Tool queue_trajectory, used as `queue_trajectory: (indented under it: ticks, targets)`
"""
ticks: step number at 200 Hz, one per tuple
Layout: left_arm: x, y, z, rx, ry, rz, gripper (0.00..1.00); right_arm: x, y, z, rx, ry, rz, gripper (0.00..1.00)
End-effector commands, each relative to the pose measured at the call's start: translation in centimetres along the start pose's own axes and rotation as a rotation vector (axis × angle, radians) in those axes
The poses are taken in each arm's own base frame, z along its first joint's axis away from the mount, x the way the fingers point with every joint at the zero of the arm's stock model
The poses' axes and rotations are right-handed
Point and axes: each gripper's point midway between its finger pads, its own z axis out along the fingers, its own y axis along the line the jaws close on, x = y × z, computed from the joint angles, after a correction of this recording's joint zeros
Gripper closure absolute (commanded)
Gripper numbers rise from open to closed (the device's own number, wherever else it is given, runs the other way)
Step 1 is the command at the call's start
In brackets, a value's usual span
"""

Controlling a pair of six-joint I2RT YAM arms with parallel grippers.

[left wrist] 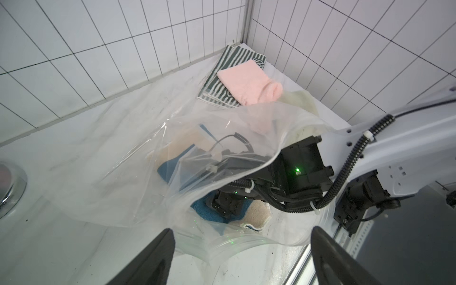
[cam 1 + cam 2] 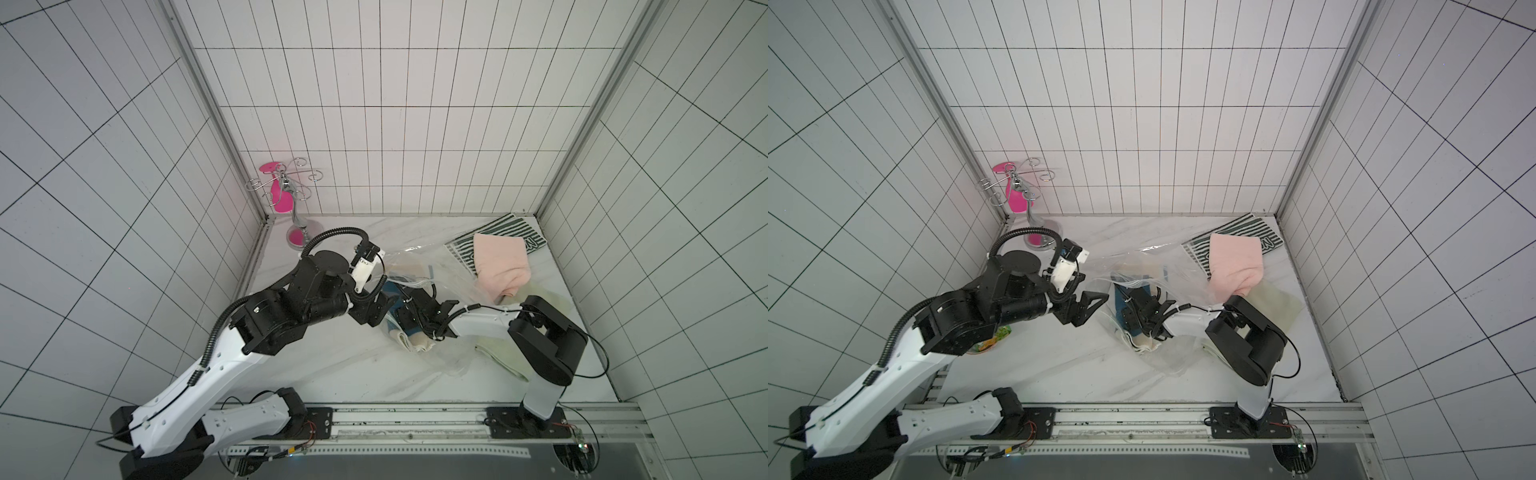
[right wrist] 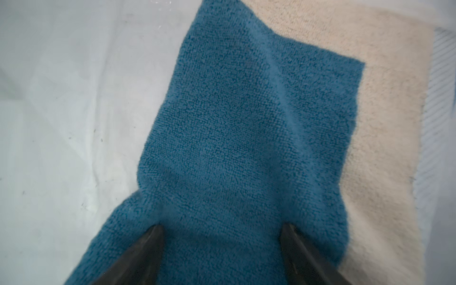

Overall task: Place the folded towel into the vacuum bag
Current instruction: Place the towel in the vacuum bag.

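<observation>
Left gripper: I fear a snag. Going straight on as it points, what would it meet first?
Probably the rim of the vacuum bag, just ahead of the left gripper; the blue towel lies beyond. Depth is unclear.

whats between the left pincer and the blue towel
The clear plastic lip of the vacuum bag and the right gripper lie between the left pincer and the blue towel, shown in the left wrist view.

left arm [image 2: 216, 365] stretched forward, left jaws wide, right jaws parted
</observation>
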Motion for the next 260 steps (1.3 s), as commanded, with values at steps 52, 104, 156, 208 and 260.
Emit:
queue_trajectory:
  ticks: [52, 104, 156, 208, 260]
  targets:
    - [5.9, 3.7, 5.0, -0.189, 0.242, -0.005, 0.43, 2.1, 0.5, 1.0, 0.001, 0.074, 0.029, 0.23]
    - [2.6, 6.3, 1.4, -0.299, 0.147, -0.139, 0.34, 1.7, 0.1, 2.7, 0.037, 0.028, 0.058, 0.23]
    - [3.8, 8.1, 0.9, -0.314, 0.155, -0.192, 0.27, 0.4, 0.7, 5.2, 0.032, -0.03, 0.031, 0.23]
    - [5.1, 9.8, 5.2, -0.323, 0.164, -0.192, 0.4, 0.9, 1.0, 5.5, 0.015, -0.014, 0.033, 0.23]
    - [4.4, 10.3, 5.7, -0.348, 0.177, -0.195, 0.98, 1.1, 0.2, 6.4, 0.059, -0.009, 0.05, 0.23]
